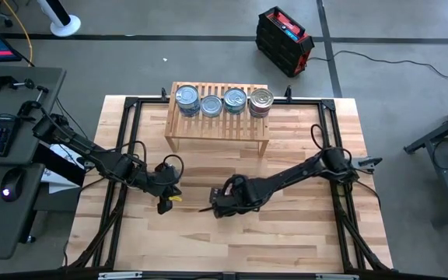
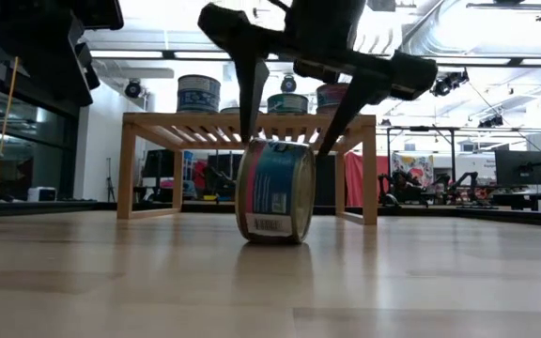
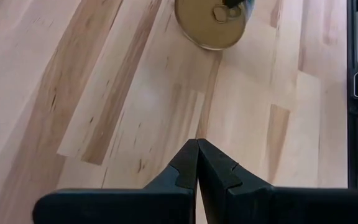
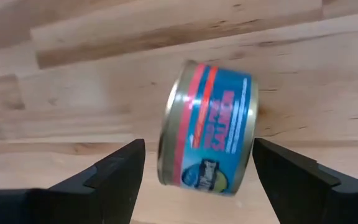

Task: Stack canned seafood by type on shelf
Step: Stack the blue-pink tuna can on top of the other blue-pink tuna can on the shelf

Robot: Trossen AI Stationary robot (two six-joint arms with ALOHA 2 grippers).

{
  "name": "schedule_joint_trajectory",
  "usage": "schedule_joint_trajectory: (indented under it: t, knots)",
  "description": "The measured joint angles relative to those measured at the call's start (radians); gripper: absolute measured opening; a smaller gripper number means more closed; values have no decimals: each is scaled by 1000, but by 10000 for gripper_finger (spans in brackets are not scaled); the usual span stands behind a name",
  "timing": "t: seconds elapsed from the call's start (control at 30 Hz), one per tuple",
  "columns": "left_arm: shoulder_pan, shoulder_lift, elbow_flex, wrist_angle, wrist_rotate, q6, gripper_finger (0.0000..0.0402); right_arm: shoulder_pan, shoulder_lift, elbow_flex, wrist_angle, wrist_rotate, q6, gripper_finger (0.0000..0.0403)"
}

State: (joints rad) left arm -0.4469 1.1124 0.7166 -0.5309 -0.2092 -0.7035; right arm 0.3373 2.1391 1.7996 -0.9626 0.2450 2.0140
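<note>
Counter (image 1: 286, 233): one can (image 2: 274, 192) on edge, between spread right end effector (image 4: 194, 163) fingers, ungripped; left end effector (image 3: 197, 163) fingers together.

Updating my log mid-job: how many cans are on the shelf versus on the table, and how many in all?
Cans on the shelf: 4, at
Cans on the table: 1, on its edge between the open right gripper fingers
Total: 5

Blue-pink tin (image 2: 275, 192) on edge (tabletop), four tins (image 1: 222, 102) on shelf (image 1: 218, 124)
</note>
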Motion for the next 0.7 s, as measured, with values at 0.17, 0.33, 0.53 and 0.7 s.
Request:
schedule_joint_trajectory:
  t: [0.17, 0.33, 0.53, 0.7]
  knots:
    - [0, 0, 0, 1, 0, 0, 0, -4, 25, 0, 10, -21, -32, 287]
    - [0, 0, 0, 1, 0, 0, 0, -8, 36, 0, 0, -14, -81, 269]
    - [0, 0, 0, 4, -1, 0, 0, -11, 33, 0, -46, -12, -151, 164]
    - [0, 0, 0, 2, -1, -11, 0, 14, -23, -1, -195, -65, -319, 166]
